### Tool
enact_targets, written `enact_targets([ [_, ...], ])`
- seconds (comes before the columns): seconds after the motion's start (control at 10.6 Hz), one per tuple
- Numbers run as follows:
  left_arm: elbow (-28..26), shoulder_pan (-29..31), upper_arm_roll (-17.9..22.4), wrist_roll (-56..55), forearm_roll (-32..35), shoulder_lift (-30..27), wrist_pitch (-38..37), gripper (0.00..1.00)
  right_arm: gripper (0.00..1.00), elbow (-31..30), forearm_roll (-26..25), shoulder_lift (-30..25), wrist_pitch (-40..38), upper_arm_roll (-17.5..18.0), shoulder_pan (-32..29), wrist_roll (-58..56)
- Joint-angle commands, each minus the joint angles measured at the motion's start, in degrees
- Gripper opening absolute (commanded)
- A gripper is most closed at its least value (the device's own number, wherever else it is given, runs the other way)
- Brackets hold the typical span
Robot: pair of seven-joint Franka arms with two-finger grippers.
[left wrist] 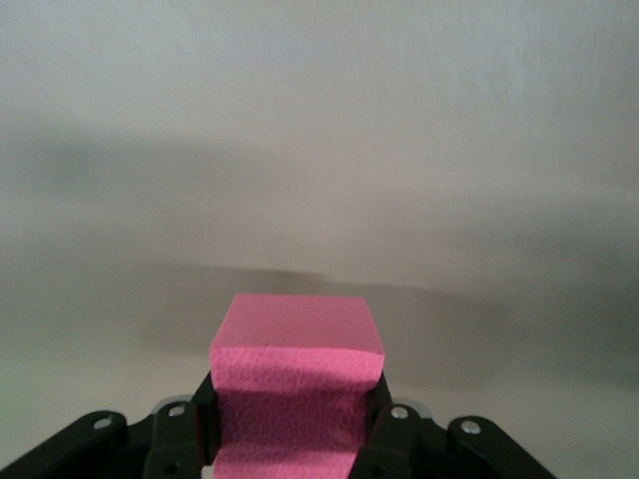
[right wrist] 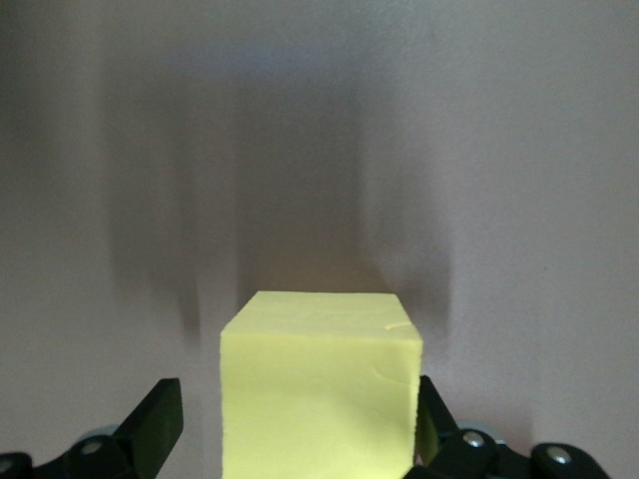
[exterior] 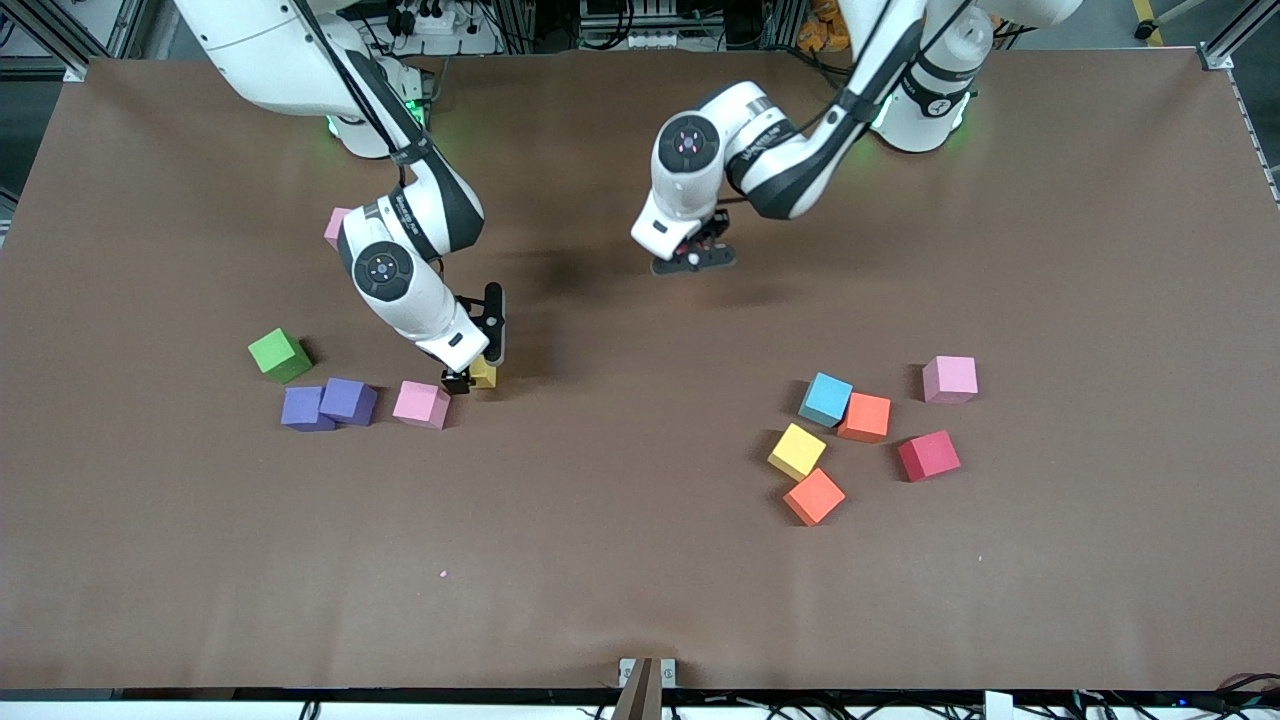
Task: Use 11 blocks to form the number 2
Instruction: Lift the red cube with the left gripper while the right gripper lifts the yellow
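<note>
Left claw (exterior: 693, 258): upper centre of the front view, up over bare table (exterior: 640, 560); clamped narrow on a pink block (left wrist: 297, 384), which its wrist view shows squeezed between the fingers (left wrist: 384, 439).
Right claw (exterior: 477, 362): centre-left of the front view, down at the table, jaws wide around a yellow block (right wrist: 319, 384); one finger (right wrist: 155, 424) stands clear of it.
Blocks, lower left: green (exterior: 280, 355), two purple (exterior: 347, 401), pink (exterior: 421, 404), lying loose.
Blocks, lower right: light blue (exterior: 826, 399), two orange (exterior: 864, 417), yellow (exterior: 797, 451), red (exterior: 928, 455), pink (exterior: 950, 379), scattered.
Number 2: not formed.
</note>
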Motion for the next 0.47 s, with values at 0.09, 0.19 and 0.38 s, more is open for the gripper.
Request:
enact_targets([
  [0.09,-3.35,-4.79,-0.03,-8.83,-0.75,0.61,5.84,0.55,0.98,-0.52,0.46,0.41,2.42,0.02,0.12,-0.76],
  [0.19,-3.52,-6.20,-0.03,-9.45,-0.75,0.61,5.84,0.55,0.95,-0.34,0.46,0.58,2.42,0.02,0.04,-0.76],
  [0.38,-3.70,-8.22,-0.03,-10.08,-0.14,0.78,6.01,0.55,0.79,-0.34,0.46,1.11,3.56,0.02,0.03,-0.84],
])
